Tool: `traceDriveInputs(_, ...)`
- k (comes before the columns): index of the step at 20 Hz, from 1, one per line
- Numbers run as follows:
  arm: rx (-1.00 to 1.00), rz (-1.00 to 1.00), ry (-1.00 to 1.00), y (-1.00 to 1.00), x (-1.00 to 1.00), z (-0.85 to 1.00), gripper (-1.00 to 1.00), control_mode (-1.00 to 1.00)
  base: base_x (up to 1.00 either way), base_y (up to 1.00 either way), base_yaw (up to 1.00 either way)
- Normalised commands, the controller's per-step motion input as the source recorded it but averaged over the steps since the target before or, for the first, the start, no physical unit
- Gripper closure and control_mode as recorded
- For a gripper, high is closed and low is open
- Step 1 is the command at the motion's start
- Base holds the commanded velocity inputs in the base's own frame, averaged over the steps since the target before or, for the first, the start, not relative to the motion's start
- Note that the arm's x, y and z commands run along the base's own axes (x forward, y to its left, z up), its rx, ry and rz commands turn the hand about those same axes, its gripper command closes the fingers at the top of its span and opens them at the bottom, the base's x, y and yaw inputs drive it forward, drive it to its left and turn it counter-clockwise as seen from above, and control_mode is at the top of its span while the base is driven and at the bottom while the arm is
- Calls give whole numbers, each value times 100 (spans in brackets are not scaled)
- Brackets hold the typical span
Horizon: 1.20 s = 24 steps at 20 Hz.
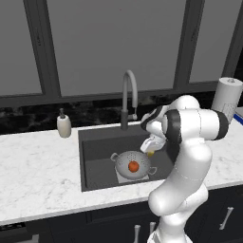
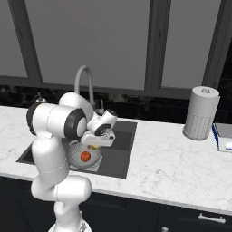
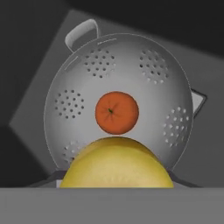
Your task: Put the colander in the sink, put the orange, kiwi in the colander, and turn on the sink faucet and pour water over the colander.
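A white robot arm reaches over a dark sink (image 1: 95, 142) set in a white marble surface (image 1: 38, 171). Its end effector (image 1: 151, 148) hangs above the sink, closed around a yellow kiwi (image 3: 117, 164). Directly below sits a silver colander (image 1: 124, 161) on the sink floor, with an orange (image 1: 134, 166) resting at its centre. A tall grey faucet (image 1: 128, 97) rises behind the sink, a cream soap bottle (image 1: 63, 125) to its left, and a paper towel roll (image 2: 200, 113) stands well off to the right.

White marble counter (image 1: 38, 166) bears soap bottle (image 1: 63, 126), paper-towel roll (image 2: 201, 113).
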Motion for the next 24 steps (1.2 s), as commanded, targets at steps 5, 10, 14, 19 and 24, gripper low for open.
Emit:
traceDriveInputs(5,0,10,-4,7,0,-32,100,-100,0,0,0)
traceDriveInputs(10,0,8,-3,7,0,-23,100,-100,0,0,0)
traceDriveInputs(14,0,8,-9,11,0,-17,100,-100,0,0,0)
traceDriveInputs(19,0,6,-10,9,0,-19,100,-100,0,0,0)
traceDriveInputs(24,0,5,-10,1,0,-23,100,-100,0,0,0)
